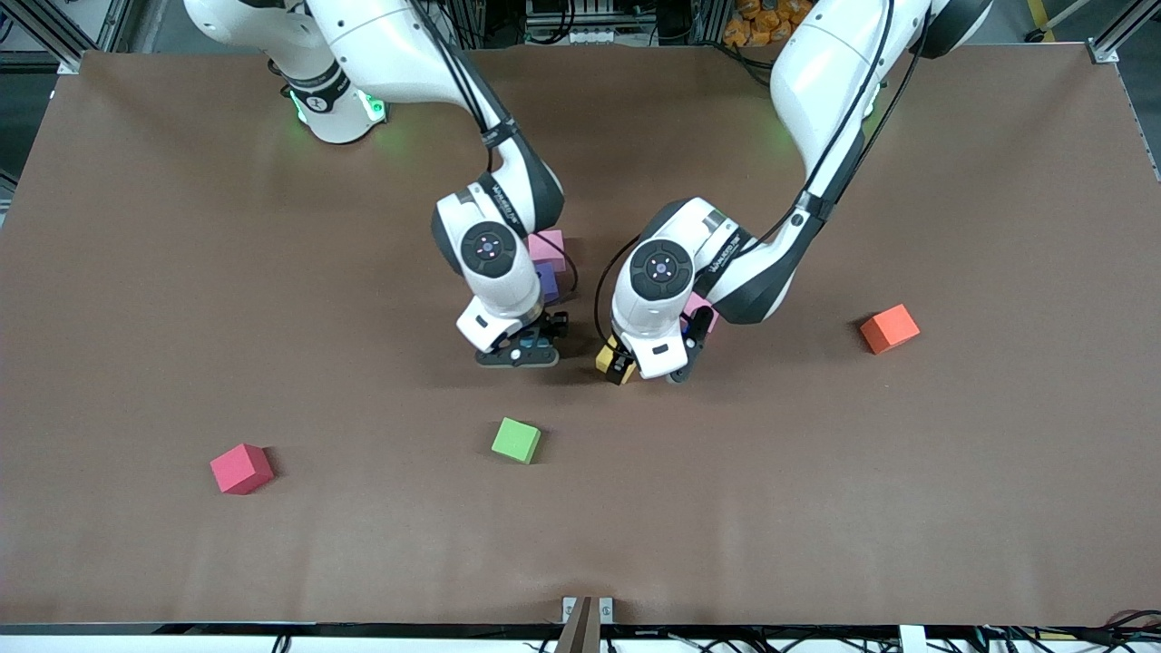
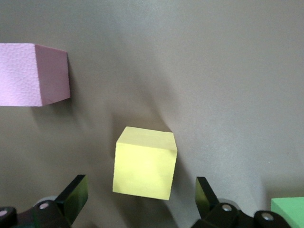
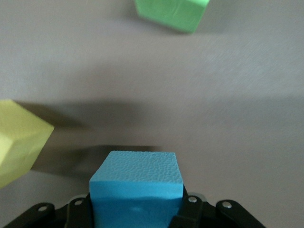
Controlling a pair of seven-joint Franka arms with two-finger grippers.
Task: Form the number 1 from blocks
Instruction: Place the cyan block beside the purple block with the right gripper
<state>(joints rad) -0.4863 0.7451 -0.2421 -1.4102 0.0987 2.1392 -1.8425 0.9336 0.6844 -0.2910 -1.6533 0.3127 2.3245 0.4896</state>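
Blocks lie mid-table [image 1: 181, 227]: pink [image 1: 550, 246] and purple [image 1: 548, 281] touching under the right arm, another pink [image 1: 702, 311] under the left, green [image 1: 516, 440] nearest the camera. The right wrist view shows the right claw [image 1: 519, 349] clamped on the blue block [image 3: 137, 187]. The left claw [image 1: 648, 361], fingers [image 2: 71, 197] apart, hovers above the yellow block [image 2: 145, 162].

Centre of brown table [image 1: 181, 272] crowded: two grippers side by side, little gap between them. Left gripper [image 1: 648, 363] hovers above small matte yellow foam cube [image 2: 145, 162], fingers [image 2: 71, 197] spread, clearance each side. Right gripper [image 1: 519, 349] clamps light blue foam cube [image 3: 137, 187]. Pink cube [image 1: 549, 247] and purple cube [image 1: 547, 281] sit tight under right arm. Green cube [image 1: 516, 440] stands alone nearer the front camera, open table all round. Red cube [image 1: 241, 468] and orange cube [image 1: 889, 327] stand well apart, toward the table ends.
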